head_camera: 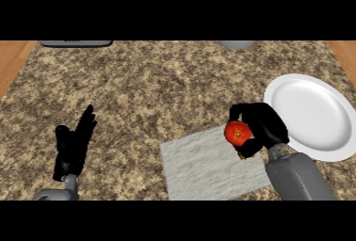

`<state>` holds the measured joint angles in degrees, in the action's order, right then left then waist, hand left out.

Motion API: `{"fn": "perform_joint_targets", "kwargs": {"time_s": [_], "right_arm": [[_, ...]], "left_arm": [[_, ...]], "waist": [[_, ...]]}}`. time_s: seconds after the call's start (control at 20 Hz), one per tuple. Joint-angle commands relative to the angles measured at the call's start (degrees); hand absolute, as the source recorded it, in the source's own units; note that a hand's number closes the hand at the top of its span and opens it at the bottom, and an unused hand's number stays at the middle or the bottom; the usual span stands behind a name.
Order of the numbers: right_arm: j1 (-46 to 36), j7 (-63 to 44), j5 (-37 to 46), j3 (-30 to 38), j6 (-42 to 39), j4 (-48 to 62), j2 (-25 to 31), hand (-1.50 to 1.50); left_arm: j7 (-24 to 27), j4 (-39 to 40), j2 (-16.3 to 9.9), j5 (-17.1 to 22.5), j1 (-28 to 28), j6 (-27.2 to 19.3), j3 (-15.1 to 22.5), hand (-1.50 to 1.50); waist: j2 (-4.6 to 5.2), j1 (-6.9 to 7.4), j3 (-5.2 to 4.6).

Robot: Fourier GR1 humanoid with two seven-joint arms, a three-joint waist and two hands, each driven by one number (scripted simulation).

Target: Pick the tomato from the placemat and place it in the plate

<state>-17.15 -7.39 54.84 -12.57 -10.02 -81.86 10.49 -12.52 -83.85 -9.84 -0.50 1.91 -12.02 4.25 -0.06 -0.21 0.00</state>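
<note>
Just one tomato shows, held in the curled fingers of the right hand above the right edge of the single grey placemat. One white plate sits beside it on the counter. Left hand rests open, fingers straight.

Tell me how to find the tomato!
Look at the big round white plate on the speckled stone counter's right side. Just left of it, the robot's black right hand curls around a small round tomato, the only bright red thing there.
</note>
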Motion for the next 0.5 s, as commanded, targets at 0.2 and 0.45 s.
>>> {"fn": "perform_joint_targets", "kwargs": {"time_s": [0.2,0.45], "right_arm": [[1.7,-3.3,-1.6,8.4,6.1,-15.8,1.6,1.5],[3.2,-6.9,0.5,12.9,9.4,-21.8,2.6,1.5]], "left_arm": [[1.2,-3.1,-0.2,0.5,-4.3,1.5,0.4,0.0],[-0.6,0.1,0.1,-0.3,0.8,0.8,-0.9,0.0]], "waist": [[-0.37,-0.33,-0.01],[-0.07,-0.29,-0.01]]}}
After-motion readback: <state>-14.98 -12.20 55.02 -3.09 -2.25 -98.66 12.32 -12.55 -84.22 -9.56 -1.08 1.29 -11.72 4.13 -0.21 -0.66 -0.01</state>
